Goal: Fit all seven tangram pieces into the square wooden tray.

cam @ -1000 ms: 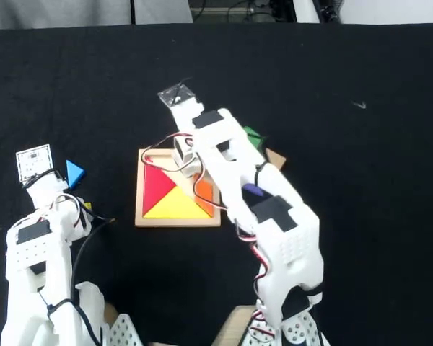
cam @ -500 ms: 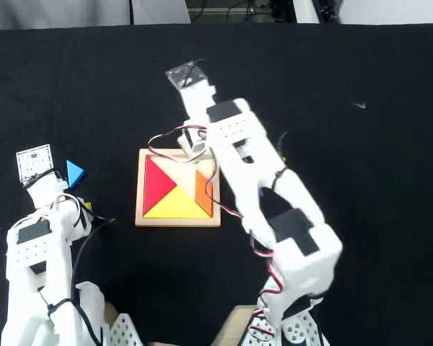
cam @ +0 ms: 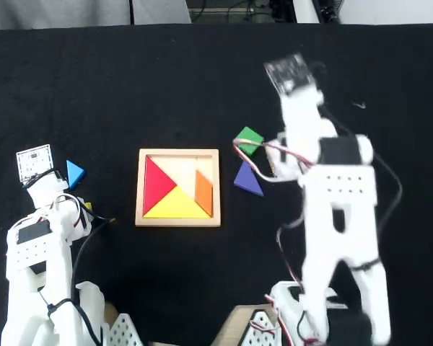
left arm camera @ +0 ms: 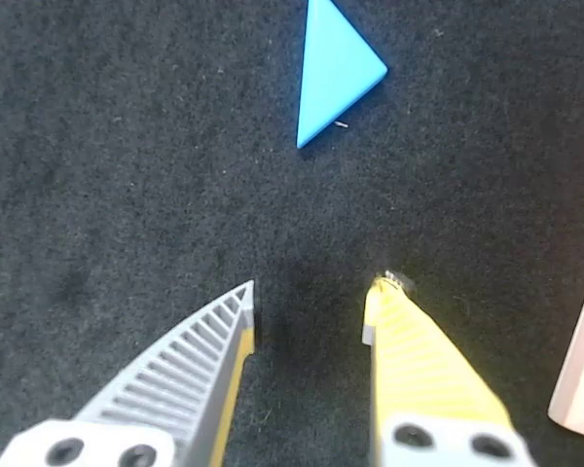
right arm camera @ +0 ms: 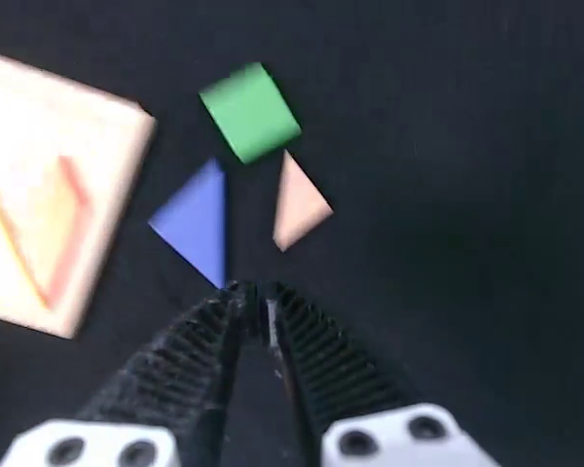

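Swung off the wooden tray [cam: 177, 223], centre frame, the right gripper [right arm camera: 256, 292] now hangs right of it, nearly closed and empty, above the clustered green square [cam: 249, 139], purple triangle [cam: 248, 180] and tan triangle [right arm camera: 297, 204]. Three pieces seated; the next pick needs the jaws opened. Far left, the left gripper [left arm camera: 311, 292] gapes empty by the cyan triangle [cam: 73, 174].

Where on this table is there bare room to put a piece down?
Bare cloth lies between the light blue triangle and the wooden tray, and across the far strip beyond the tray. Crowded: right of the tray, where the green square, dark blue triangle and tan triangle cluster by the right gripper.
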You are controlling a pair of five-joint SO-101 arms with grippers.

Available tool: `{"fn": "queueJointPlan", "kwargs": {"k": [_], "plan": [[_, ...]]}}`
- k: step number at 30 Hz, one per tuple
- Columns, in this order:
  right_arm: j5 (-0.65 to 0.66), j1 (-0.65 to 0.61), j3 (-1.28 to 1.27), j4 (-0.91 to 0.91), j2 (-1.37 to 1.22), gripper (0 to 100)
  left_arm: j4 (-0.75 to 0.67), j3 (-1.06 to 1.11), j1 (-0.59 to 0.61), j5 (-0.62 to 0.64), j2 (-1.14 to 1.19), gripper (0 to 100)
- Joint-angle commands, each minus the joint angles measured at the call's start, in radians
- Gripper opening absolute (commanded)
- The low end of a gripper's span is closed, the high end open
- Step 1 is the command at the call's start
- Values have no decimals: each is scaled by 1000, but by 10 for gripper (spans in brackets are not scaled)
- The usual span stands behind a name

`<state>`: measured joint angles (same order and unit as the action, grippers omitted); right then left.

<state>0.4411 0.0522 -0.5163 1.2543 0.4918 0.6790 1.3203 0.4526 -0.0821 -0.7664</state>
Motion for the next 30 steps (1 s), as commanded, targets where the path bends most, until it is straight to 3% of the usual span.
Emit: {"fn": "queueJointPlan", "kwargs": {"k": [1,7,18,25,30], "plan": [[63,83,-143,-92,39,35,-15,-8,-10,6,-17,191],[61,63,-76,-126,-117,170,-15,-8,-10,6,-15,191],[61,-8,237,-132,-547,238,-15,-8,-33,5,-12,191],[61,-135,220,-38,-472,237,-15,-7,-36,3,-12,191],[41,-287,19,-144,-349,237,-15,-7,-36,3,-12,191]]}}
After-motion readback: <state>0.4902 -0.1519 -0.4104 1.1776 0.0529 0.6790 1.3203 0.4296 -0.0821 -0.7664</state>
